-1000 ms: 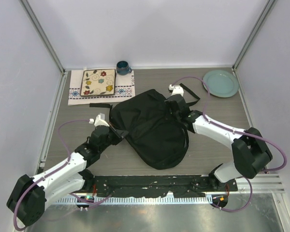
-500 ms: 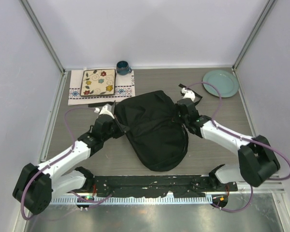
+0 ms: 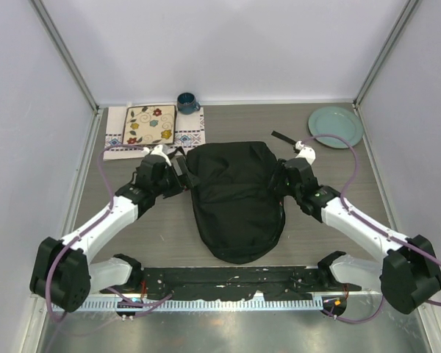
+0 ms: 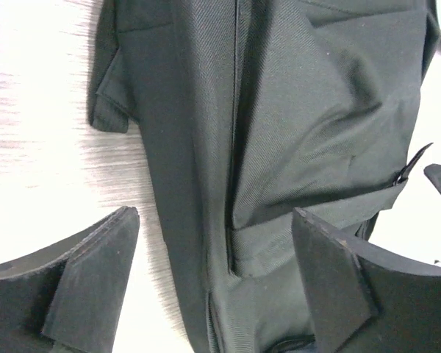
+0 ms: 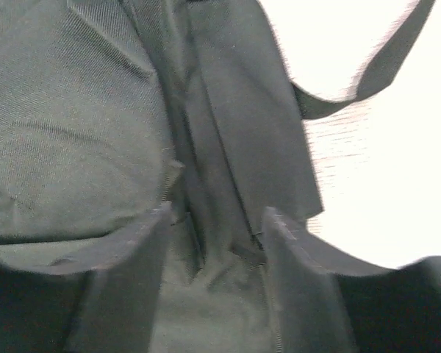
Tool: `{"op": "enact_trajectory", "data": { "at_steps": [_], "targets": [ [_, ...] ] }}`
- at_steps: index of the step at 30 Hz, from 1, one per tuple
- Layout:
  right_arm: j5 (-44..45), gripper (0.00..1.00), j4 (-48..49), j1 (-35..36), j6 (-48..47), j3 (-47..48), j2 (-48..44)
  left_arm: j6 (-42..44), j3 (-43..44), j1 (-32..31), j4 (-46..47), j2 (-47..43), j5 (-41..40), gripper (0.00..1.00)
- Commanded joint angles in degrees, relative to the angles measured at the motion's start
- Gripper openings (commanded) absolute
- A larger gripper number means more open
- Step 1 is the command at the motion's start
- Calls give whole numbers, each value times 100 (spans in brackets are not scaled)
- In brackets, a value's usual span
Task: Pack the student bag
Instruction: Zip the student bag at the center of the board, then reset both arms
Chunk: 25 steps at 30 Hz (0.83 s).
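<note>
We have the student bag, a large black soft fabric backpack, lying flat in the middle of the grey wood-grain table. Its rounded end points toward our bases and its squarer end toward the far wall. It rests on its own weight, and neither arm carries it.

Our left gripper sits at the bag's far-left corner. In the left wrist view its jaws stand wide apart, straddling a fold of the black cloth without pinching it. Our right gripper mirrors it at the far-right edge. There too the fingers stand apart, with a seam of fabric running up between them but not clamped.

We judge that the two arms flank the bag so the soft body lies spread out and square, with no slack bunched to one side. That should make its opening easier to find and hold. A small black zip pull shows at the right of the left wrist view, and one long black strap trails off toward the round pale-green plate.

The dark blue mug and the square cream tile with painted flowers, on its white embroidered cloth, lie at the far left, apart from the bag. Nothing is packed that we can see, and we cannot tell whether the zip is open.
</note>
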Motion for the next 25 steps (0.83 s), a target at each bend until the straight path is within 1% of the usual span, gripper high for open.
{"op": "enact_trajectory", "data": {
  "at_steps": [1, 2, 4, 6, 7, 10, 12, 18, 22, 25],
  "targets": [
    [597, 66, -424, -49, -110, 370, -582, -26, -185, 21, -352, -721, -476, 94],
    [737, 71, -469, -49, -111, 414, -670, -105, -195, 21, -545, -819, -547, 95],
    [887, 78, -609, -58, -110, 432, -837, -132, -186, 21, -739, -960, -976, 96],
    [1124, 80, -706, -76, -102, 441, -1014, -132, -151, 30, -1011, -1092, -1144, 97],
    [1212, 82, -820, -76, -58, 432, -1058, -150, -90, 21, -1230, -1135, -1362, 98],
    [1537, 83, -1110, -163, 109, 380, -1163, -203, -28, 21, -1547, -1241, -1776, 99],
    [1643, 84, -1225, -234, 258, 292, -1277, -202, -10, 21, -1653, -1276, -1891, 99],
    [1863, 87, -1506, -489, 329, -69, -1857, -220, -54, 21, -1803, -1408, -2032, 99],
    [2415, 87, -1831, -498, 311, -165, -2042, -141, -221, 21, -1733, -1619, -2050, 100],
    [2803, 87, -1885, -489, 381, -262, -2139, -88, -265, 21, -1750, -1750, -2199, 100]
  ]
}}
